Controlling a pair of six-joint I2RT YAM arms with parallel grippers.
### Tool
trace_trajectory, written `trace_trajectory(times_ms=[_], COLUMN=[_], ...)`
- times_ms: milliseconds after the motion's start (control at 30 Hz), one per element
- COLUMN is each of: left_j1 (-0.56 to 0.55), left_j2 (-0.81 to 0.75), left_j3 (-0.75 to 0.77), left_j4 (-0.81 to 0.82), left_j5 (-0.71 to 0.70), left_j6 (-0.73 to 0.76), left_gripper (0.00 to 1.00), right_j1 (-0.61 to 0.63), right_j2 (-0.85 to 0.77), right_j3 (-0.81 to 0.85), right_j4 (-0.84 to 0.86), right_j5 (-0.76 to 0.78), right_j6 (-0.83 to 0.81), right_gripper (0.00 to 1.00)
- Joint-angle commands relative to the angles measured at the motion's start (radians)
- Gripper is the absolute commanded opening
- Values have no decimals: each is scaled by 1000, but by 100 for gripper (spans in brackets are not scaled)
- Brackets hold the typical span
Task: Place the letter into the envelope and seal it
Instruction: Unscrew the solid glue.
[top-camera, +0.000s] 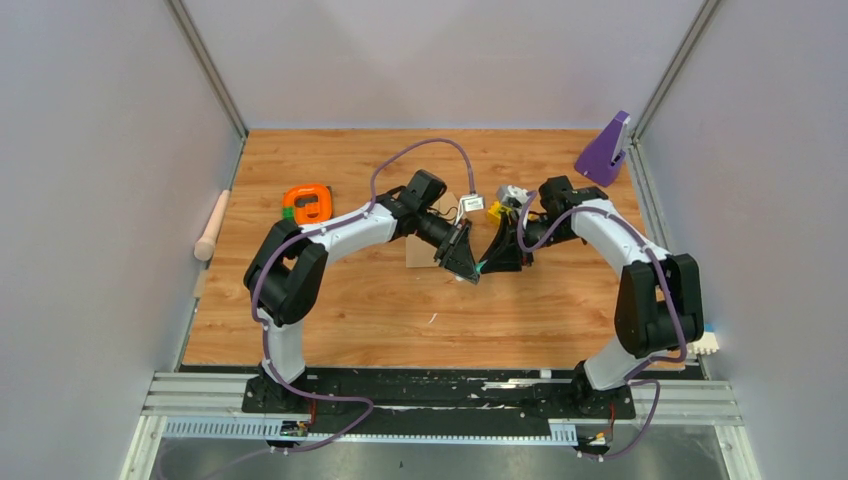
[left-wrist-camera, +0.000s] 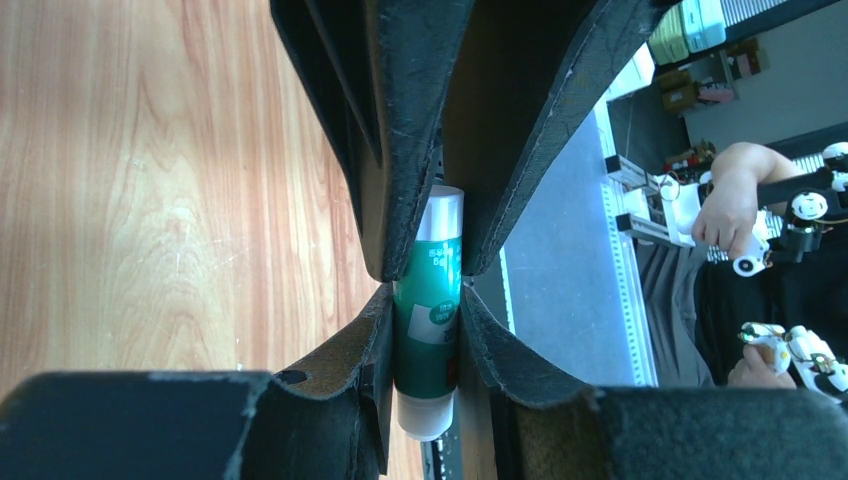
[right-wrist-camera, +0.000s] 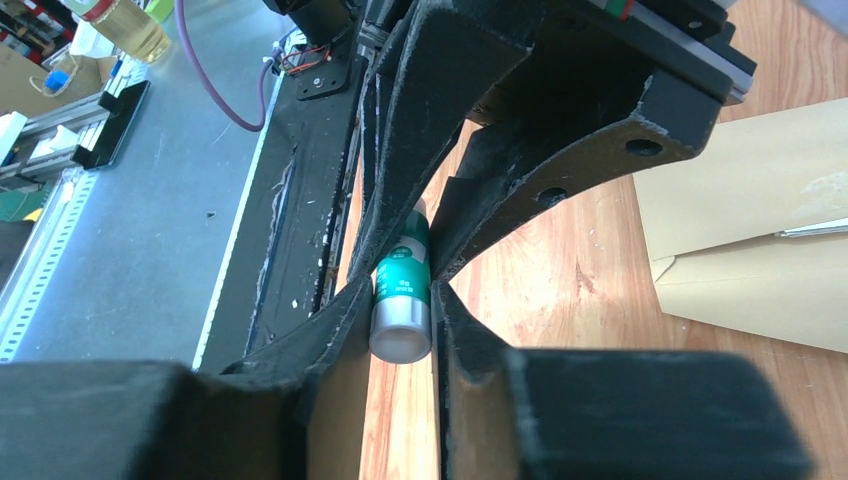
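The wooden counter carries the envelope, which lies flat near its middle, partly under the left arm. From the right wrist it shows as a tan sheet just beside the meeting pincers and not touching them. A white edge, most likely the letter, shows in the envelope's opening.

Just in front of the envelope, the left pincer and the right pincer meet tip to tip. Between them is a small green glue stick with pale ends. The left pincer is closed narrowly on one half of the tube, its pads pressed to both sides. The right pincer has its pads against the other half and appears to be clamped on it as well. So each pincer is nearly closed, and the stick bridges the two.

This looks like a handover of the glue stick from the left pincer to the right, ahead of sealing. The main risk is the tube itself: it is smooth, round and thin, and each grip covers only a short length. If the left pincer lets go before the right one holds firmly, the stick may twist and slip free. It could then drop and roll off across the counter. The fingertips are also crowded together and could knock each other. If the letter is not inside, gluing now would seal an empty envelope.
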Motion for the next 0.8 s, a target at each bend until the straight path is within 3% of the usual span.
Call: trace_trajectory(times_ms=[0,100,200,267,300,333,400,467,767], left_j1=[-4,-3,2,7,9,15,29,52,266], left_j2=[-14,-18,-23,-30,-37,-41,-61,-80,-191], left_j3=[8,9,9,8,7,6,2,-3,23], left_j4=[3,6,9,11,10,12,14,18,36], left_j5=[9,5,2,1,0,0,0,-3,-64], left_j6=[17,17,15,18,19,21,26,25,-8], left_gripper=[7,11,17,30,43,50,79,96,100], right_j1=[9,9,9,9,9,9,8,5,-2], right_j2=[17,34,48,53,53,54,52,47,46], right_j3=[46,66,81,89,92,92,95,98,139], right_j4=[-61,-98,-126,-135,-138,-140,-141,-143,-131], right_j5=[-46,-47,-50,-53,-52,-52,-47,-43,25], right_j6=[-55,-81,-96,-97,-97,-97,-95,-93,-29], right_gripper=[13,1,0,0,0,0,0,0,0])
